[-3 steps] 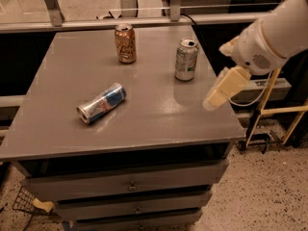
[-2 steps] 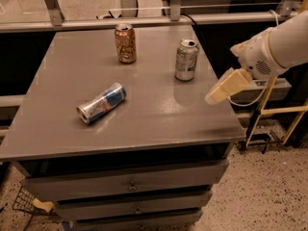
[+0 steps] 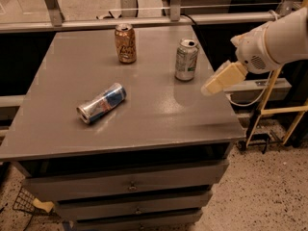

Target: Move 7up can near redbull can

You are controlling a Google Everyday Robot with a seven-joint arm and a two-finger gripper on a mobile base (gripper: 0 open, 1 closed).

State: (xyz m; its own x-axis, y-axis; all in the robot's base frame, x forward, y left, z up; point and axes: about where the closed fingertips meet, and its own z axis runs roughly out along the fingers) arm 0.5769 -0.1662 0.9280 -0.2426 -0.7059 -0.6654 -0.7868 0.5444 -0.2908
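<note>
Silver 7up can (image 3: pixel 186 59) stands; redbull can (image 3: pixel 102 102) lies left.
My gripper (image 3: pixel 211 85) hangs right of the 7up can; it's empty, but I can't tell whether it's open or closed.

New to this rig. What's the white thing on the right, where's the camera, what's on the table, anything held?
The white thing is a robot arm; the cream piece at its end is its gripper, hanging by the right edge of the table, just right of the 7up can and apart from it. There is one camera view, looking down at the grey table from its front; its mount is not known. On the table: the 7up can upright at back right, a copper-orange can upright at the back, the redbull can lying on its side front left. All three rest on the table, so the gripper carries none.
</note>
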